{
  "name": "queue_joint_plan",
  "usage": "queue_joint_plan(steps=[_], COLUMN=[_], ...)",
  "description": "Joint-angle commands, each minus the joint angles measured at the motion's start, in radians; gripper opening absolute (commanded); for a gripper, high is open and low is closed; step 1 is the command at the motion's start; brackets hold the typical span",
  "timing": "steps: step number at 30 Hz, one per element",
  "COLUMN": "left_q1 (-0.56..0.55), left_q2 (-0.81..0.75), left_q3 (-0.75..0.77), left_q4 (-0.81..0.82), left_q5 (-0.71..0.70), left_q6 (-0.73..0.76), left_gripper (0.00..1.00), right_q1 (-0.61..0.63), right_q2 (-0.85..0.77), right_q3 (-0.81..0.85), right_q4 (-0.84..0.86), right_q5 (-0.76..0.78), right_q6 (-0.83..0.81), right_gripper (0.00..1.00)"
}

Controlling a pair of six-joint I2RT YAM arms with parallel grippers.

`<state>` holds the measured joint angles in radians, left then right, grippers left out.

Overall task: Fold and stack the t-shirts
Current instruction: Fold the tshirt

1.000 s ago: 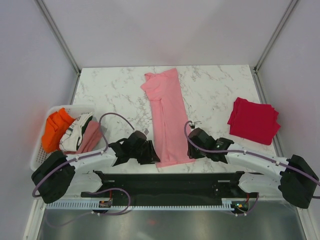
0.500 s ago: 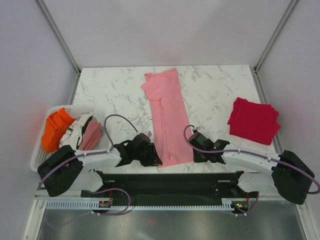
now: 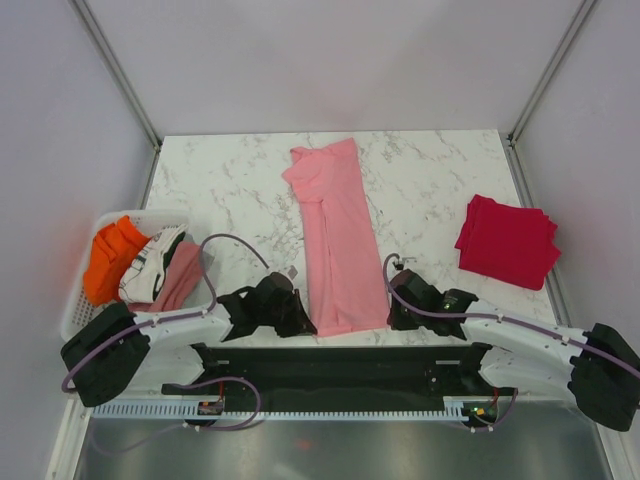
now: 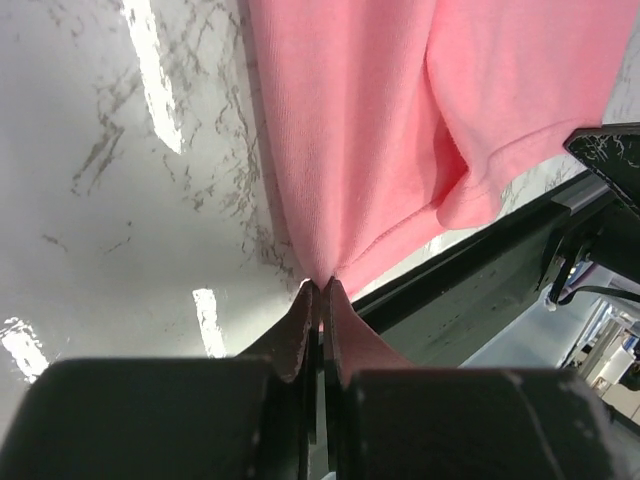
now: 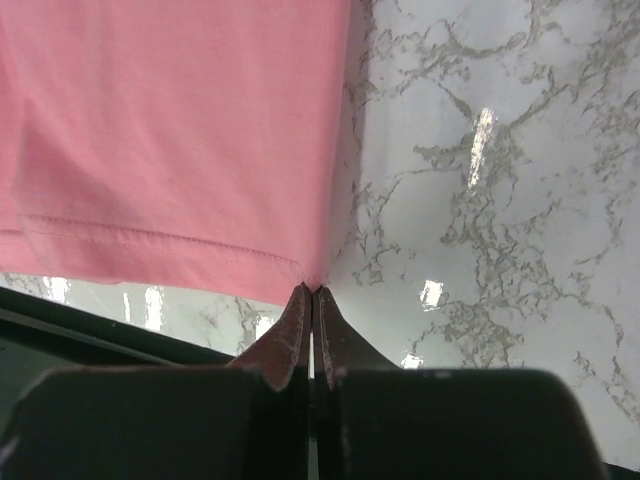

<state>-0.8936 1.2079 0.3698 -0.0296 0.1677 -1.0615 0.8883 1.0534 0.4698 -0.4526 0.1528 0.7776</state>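
Two pincers bite the pink t-shirt (image 3: 335, 240), which lies long and thin in the middle of the table (image 3: 230, 180). The left pincer (image 4: 320, 290) is clamped on its near left corner, the right pincer (image 5: 312, 292) on its near right corner. The red t-shirt (image 3: 507, 241) lies folded at the right side, well apart.

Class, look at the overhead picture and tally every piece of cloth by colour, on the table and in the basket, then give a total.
Light pink shirt: 1
Crimson shirt, folded: 1
Orange cloth, in the basket: 1
White patterned cloth, in the basket: 1
Dusty pink cloth, in the basket: 1
Total: 5
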Motion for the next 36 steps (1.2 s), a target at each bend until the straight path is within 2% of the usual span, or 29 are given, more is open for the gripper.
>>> queue_joint_plan(steps=[1,9,12,14,19,24,29,34,36], left_q1=[-0.016,-0.021,0.036,0.116,0.240,0.344,0.442,0.508,0.513], left_q2=[-0.070,-0.206,-0.240,-0.246,-0.249,-0.130,0.013,0.174,0.209], left_q3=[-0.038,-0.075,-0.068,-0.057,0.021,0.104,0.256,0.428,0.486], left_q4=[-0.019,-0.075,-0.078,-0.082,-0.125,-0.099,-0.088,-0.093,-0.095], left_q5=[0.010,0.049,0.093,0.156,0.202,0.272,0.326,0.297,0.218], left_q6=[-0.034,-0.060,-0.040,-0.006,0.058,0.116,0.172,0.205,0.218], left_gripper=[0.02,0.02,0.02,0.02,0.02,0.02,0.02,0.02,0.02], right_q1=[0.008,0.014,0.014,0.014,-0.020,-0.141,-0.224,-0.279,-0.296], right_q2=[-0.078,-0.193,-0.202,-0.196,-0.092,0.043,0.222,0.382,0.457], right_q3=[-0.020,0.000,0.035,0.070,0.167,0.288,0.455,0.595,0.662], right_q4=[-0.015,-0.058,-0.073,-0.084,-0.097,-0.041,-0.018,0.000,0.000], right_q5=[-0.028,-0.052,-0.001,0.046,0.128,0.101,0.067,0.044,0.071], right_q6=[0.035,0.057,0.052,0.042,-0.011,-0.106,-0.165,-0.207,-0.215], right_gripper=[0.00,0.00,0.00,0.00,0.00,0.00,0.00,0.00,0.00])
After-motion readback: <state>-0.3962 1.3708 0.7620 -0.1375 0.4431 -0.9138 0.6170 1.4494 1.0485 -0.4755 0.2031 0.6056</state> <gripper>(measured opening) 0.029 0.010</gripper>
